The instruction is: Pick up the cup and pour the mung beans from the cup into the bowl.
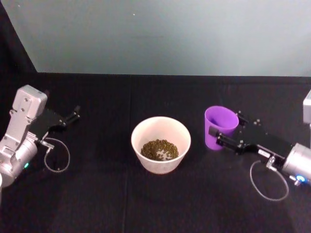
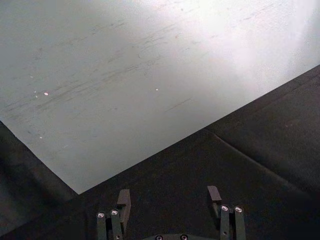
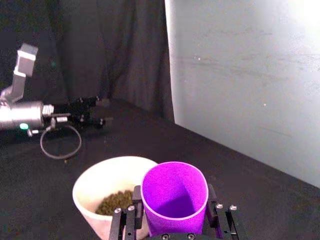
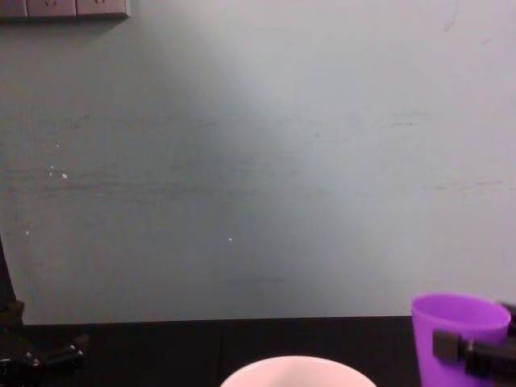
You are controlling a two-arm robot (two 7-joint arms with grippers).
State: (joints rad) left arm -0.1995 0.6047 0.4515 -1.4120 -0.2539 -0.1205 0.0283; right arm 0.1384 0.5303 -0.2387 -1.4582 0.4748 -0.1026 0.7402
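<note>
1. Two vessels: the bowl standing on the black tabletop [image 1: 97,204] at centre and the cup [image 1: 219,127] held just to its right, near but apart.
2. Bowl: pale, round, upright. A heap of mung beans [image 1: 160,149] lies in its bottom, green-brown, with pale patches of the bowl floor showing through.
3. Cup: purple, upright, mouth up. In the right wrist view its inside looks bare purple; no beans seen in it.
4. Right pincer [image 1: 224,136]: reaches in from the right edge of the head view, its fingers [image 3: 213,199] set on either side of the cup wall, holding the cup. In the chest view the dark finger crosses the cup's side below the rim.
5. Cup base: whether it rests on the tabletop or hangs just clear of it, cannot tell.
6. Left pincer [image 1: 75,114]: far left of the tabletop, well apart from the bowl, holding nothing. The left wrist view shows its two fingers spread wide over bare black cloth.
7. Backdrop: a pale grey-green wall [image 4: 258,161] behind the tabletop.
8. A loop of thin cable [image 1: 57,156] hangs by the left arm's wrist.
</note>
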